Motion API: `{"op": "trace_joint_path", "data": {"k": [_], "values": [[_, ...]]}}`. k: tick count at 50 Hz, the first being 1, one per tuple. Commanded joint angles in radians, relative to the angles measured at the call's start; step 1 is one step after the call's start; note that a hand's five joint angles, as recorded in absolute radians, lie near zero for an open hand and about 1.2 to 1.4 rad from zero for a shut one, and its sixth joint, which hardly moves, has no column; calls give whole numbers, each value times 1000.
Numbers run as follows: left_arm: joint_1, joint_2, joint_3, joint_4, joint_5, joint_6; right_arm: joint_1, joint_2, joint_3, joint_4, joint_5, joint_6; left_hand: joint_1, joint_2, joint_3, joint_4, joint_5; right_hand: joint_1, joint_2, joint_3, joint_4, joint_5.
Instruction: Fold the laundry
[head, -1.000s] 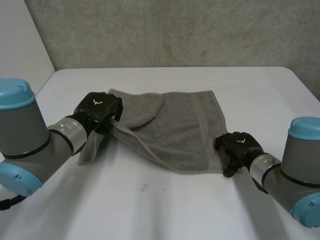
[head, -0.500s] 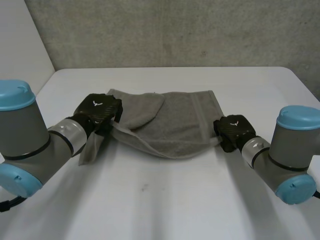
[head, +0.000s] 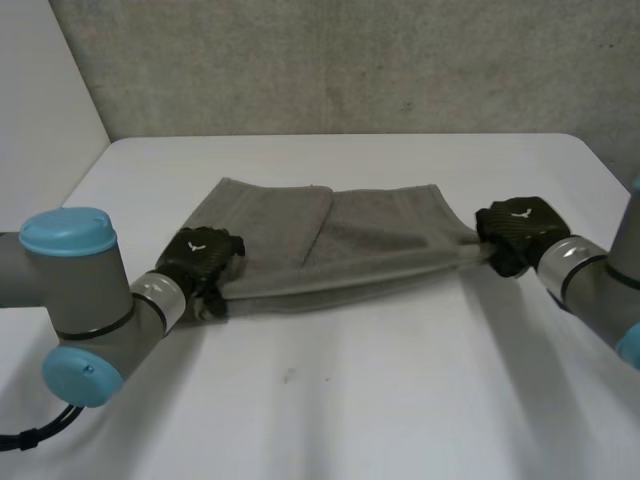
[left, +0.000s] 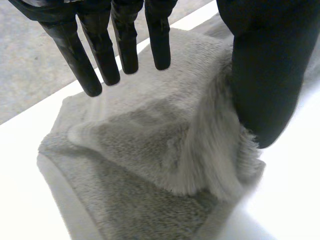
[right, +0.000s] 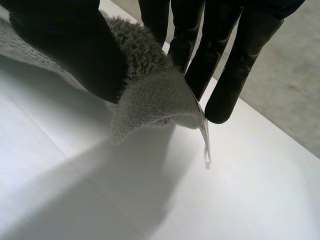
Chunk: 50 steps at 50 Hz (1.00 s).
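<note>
A grey towel (head: 340, 240) lies stretched across the white table (head: 330, 400) between my two hands. My left hand (head: 200, 258) rests at the towel's near left corner. In the left wrist view its fingers (left: 125, 40) stand straight above the bunched towel (left: 150, 145), and the thumb (left: 265, 75) leans against the cloth. My right hand (head: 515, 228) holds the towel's right corner off the table. Seen from the right wrist, thumb (right: 65, 45) and fingers (right: 235, 65) pinch that towel corner (right: 155, 95), from which a small white label (right: 205, 142) hangs.
The table runs back to a grey wall (head: 350, 60). Its left edge (head: 85, 175) slants away beside my left arm, and its right edge (head: 600, 160) lies just behind my right hand. Bare tabletop spreads in front of the towel.
My right hand closed on the towel's right corner and pulled it right and back, drawing the cloth taut. My left hand dropped toward the near side and straightened its fingers.
</note>
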<state>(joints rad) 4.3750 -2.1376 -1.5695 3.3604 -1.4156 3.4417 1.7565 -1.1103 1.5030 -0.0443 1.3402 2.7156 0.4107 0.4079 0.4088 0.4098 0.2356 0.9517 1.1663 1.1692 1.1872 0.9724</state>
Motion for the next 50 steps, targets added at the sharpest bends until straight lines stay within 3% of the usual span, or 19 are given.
{"op": "trace_joint_path", "data": {"k": [1, 6, 13, 25, 33, 50], "values": [[1, 35, -4, -9, -40, 2, -88, -5, -14, -11, 8, -10, -68, -65, -66, -67, -67, 445, 230, 227, 209, 249], [24, 166, -69, -64, -31, 1, -121, -20, -40, -22, 7, -16, -135, -133, -134, -135, -135, 445, 230, 227, 209, 249], [34, 229, -124, -142, -26, 5, -114, 9, -33, -17, -4, -14, -112, -109, -110, -111, -112, 445, 230, 227, 209, 249], [106, 114, -152, -144, -33, 155, -111, 17, -14, -25, -7, -14, 32, 35, 34, 33, 32, 445, 230, 227, 209, 249], [112, 78, -144, -58, -33, 166, -111, 15, -7, -26, -9, -14, 82, 85, 84, 83, 82, 445, 230, 227, 209, 249], [117, 9, -87, -30, -33, 168, -111, 23, 0, -29, -9, -20, 155, 158, 157, 156, 156, 445, 230, 227, 209, 249]]}}
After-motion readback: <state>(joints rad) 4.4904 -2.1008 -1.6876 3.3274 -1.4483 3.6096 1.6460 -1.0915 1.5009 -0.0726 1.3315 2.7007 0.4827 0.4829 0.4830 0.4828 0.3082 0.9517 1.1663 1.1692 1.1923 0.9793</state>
